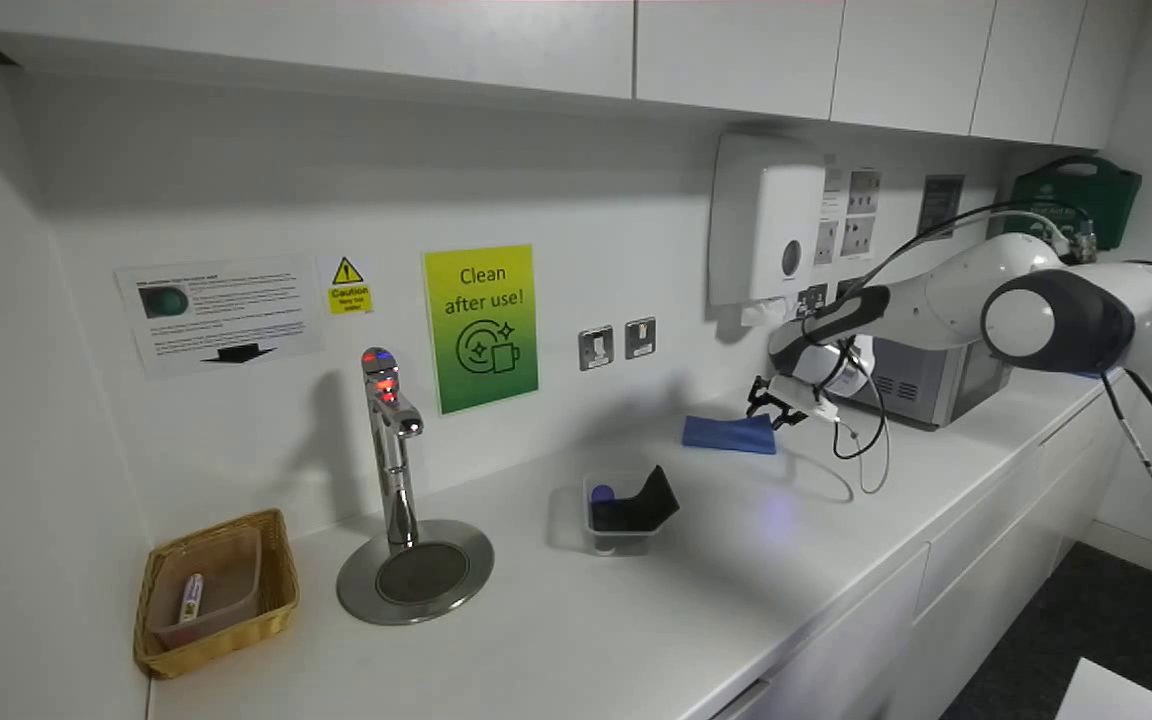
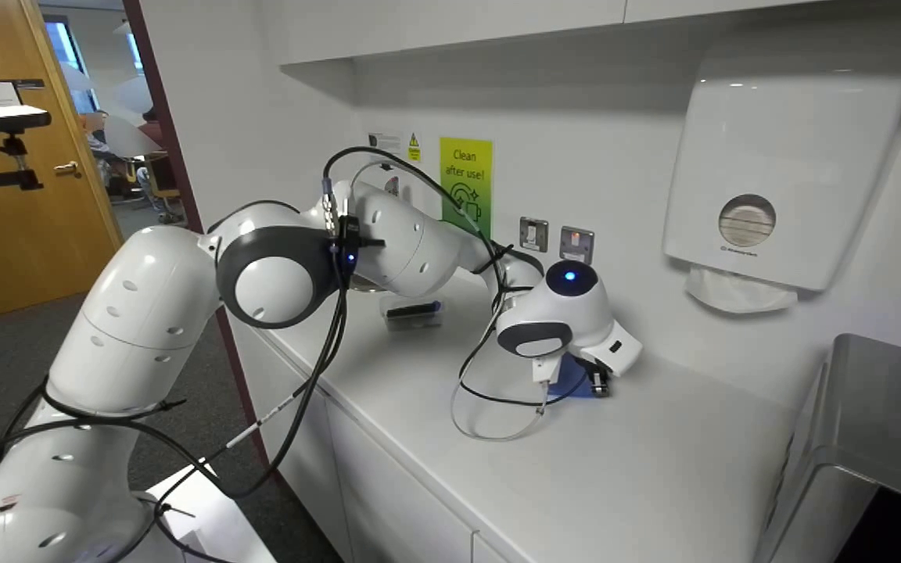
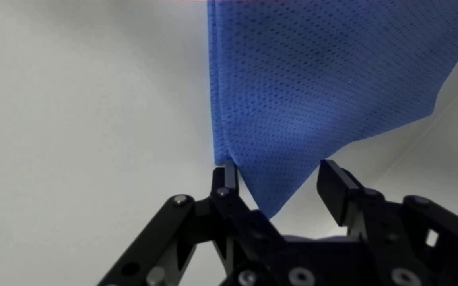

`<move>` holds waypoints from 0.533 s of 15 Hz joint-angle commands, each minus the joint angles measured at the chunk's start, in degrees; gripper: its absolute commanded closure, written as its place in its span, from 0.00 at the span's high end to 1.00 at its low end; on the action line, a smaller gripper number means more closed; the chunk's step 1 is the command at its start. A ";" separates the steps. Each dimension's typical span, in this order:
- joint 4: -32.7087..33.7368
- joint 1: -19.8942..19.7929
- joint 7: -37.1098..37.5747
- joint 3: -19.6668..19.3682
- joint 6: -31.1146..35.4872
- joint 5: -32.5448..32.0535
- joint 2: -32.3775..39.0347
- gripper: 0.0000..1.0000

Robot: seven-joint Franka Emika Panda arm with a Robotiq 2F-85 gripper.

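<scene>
A folded blue cloth (image 3: 312, 79) with a dimpled texture lies on the white counter (image 3: 74, 159). It also shows in both exterior views (image 1: 726, 434) (image 2: 566, 378), partly hidden by the gripper and cable in the latter. My gripper (image 3: 276, 165) is open, its two black fingers well apart. A pointed corner of the cloth lies between the fingers in the wrist view. The left fingertip overlaps the cloth's edge there; I cannot tell if it touches. In both exterior views the gripper (image 1: 766, 408) (image 2: 597, 381) is low over the cloth's end. Nothing is gripped.
A clear plastic container (image 1: 624, 545) holds a black item and a purple-blue round thing. A chrome tap (image 1: 396, 480) and a wicker basket (image 1: 281, 585) stand farther along. A paper towel dispenser (image 2: 795, 172) hangs above the counter. A grey appliance (image 2: 881, 407) stands beside the arm.
</scene>
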 commanded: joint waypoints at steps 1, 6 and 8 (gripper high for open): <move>-0.61 -2.03 -3.12 1.86 0.99 2.72 -1.01 0.30; -1.01 -2.39 -3.24 1.96 1.04 4.49 -1.65 0.00; -1.88 -2.58 -3.99 2.77 1.07 6.21 -2.80 0.00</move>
